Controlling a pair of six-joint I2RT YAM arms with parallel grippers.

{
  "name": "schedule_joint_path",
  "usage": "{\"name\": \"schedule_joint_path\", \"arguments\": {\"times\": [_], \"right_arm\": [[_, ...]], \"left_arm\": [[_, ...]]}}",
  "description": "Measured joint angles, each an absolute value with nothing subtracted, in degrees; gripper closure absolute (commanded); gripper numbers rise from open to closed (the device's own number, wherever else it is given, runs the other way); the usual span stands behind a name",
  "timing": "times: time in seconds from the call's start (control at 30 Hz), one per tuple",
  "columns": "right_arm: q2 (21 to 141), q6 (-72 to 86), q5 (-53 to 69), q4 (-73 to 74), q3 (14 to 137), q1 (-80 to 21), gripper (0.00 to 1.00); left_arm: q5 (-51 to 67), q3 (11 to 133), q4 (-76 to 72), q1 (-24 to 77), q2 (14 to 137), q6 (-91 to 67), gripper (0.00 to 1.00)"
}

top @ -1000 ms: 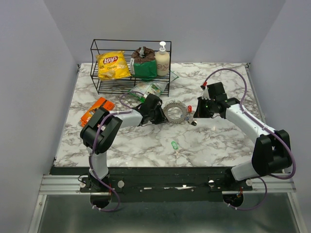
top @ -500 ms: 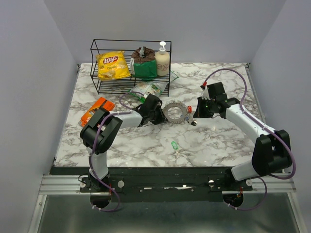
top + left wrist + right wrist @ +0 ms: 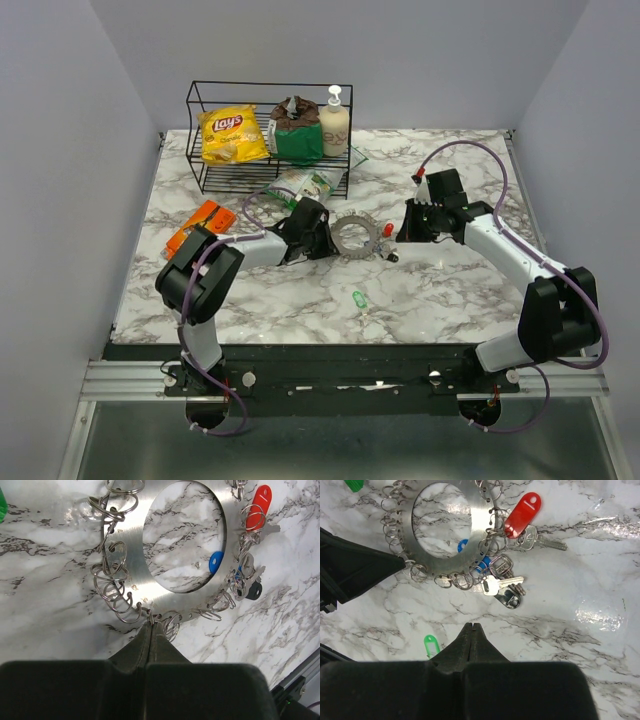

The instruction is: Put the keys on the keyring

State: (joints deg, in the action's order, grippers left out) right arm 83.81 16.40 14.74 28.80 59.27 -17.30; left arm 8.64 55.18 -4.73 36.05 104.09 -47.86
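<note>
The keyring (image 3: 352, 232) is a flat metal disc with a round hole and many small split rings along its rim (image 3: 130, 555) (image 3: 410, 510). My left gripper (image 3: 151, 622) (image 3: 323, 240) is shut on its near rim, pinching at a split ring. On the disc's right side hang keys: a red-tagged one (image 3: 522, 514) (image 3: 259, 502), blue-tagged ones (image 3: 482, 564) (image 3: 216, 561), a silver one (image 3: 495, 584) and a black-headed one (image 3: 510, 598). A green-tagged key (image 3: 358, 298) (image 3: 430, 644) lies alone on the table. My right gripper (image 3: 476, 625) (image 3: 405, 230) is shut and empty, just short of the hanging keys.
A black wire rack (image 3: 200, 120) at the back holds a yellow chips bag (image 3: 232, 135), a green bag (image 3: 298, 138) and a soap bottle (image 3: 334, 120). An orange packet (image 3: 200, 225) lies at the left; a clear packet (image 3: 300, 183) lies in front of the rack.
My left gripper has closed onto the keyring's rim. The disc has shifted slightly to the left with it. The right gripper has stayed shut and has barely moved.
</note>
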Motion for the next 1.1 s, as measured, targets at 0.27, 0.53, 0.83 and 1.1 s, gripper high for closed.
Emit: {"name": "schedule_joint_path", "arguments": {"times": [0.27, 0.53, 0.83, 1.1], "right_arm": [[84.3, 16.4, 15.6, 28.3, 59.3, -17.3, 0.99], [85.1, 16.4, 16.4, 28.3, 59.3, -17.3, 0.99], [85.2, 16.4, 16.9, 28.2, 59.3, -17.3, 0.99], [85.5, 16.4, 17.2, 28.1, 59.3, -17.3, 0.99]], "left_arm": [[8.6, 55.4, -0.1, 36.1, 102.3, -37.0, 0.57], [8.6, 52.0, 3.3, 36.1, 97.1, -29.9, 0.39], [9.2, 47.6, 1.0, 36.1, 94.0, -31.6, 0.47], [10.2, 44.7, -6.2, 35.3, 94.0, -39.5, 0.56]]}}
